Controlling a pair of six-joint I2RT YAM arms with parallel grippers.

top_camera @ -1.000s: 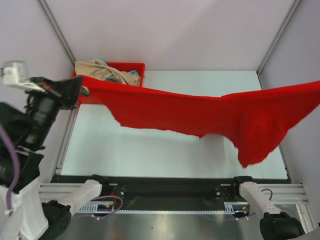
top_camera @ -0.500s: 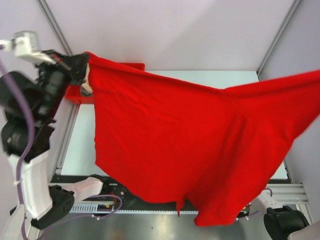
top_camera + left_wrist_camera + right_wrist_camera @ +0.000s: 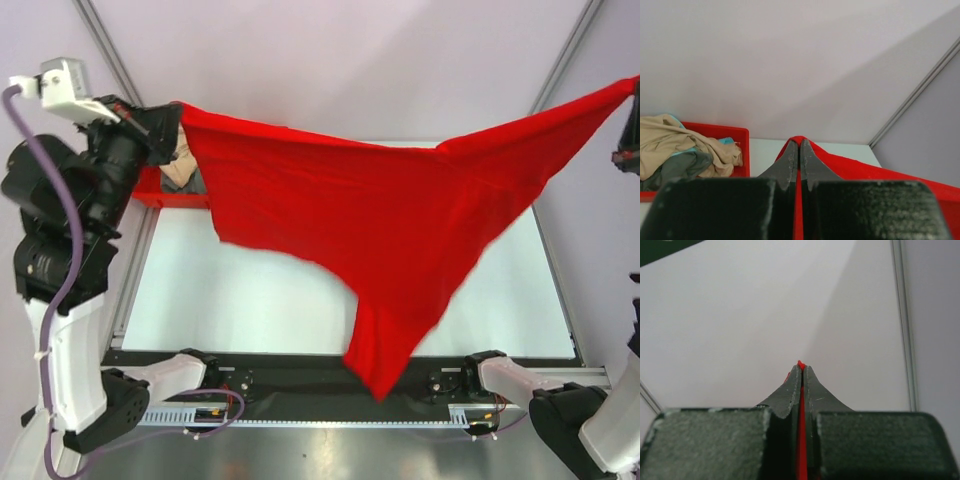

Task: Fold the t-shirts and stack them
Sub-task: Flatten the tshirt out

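Cloth of the red t-shirt (image 3: 400, 230) hung stretched in the air above the table (image 3: 250, 300), one corner clamped in the left gripper (image 3: 799, 150) and another in the right gripper (image 3: 803, 372), both squeezed tight on thin edges. Such slim bites could slip under the tension and drop a side. Half a second before, the shirt billowed lower and wider toward the arm bases; it then hung drawn up into a narrower drape. Other shirts (image 3: 685, 150) lay heaped in the red tray (image 3: 742, 150).

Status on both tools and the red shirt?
Left tool and right tool shut on red t-shirt. Shirt stretched high above table. No obstruction.
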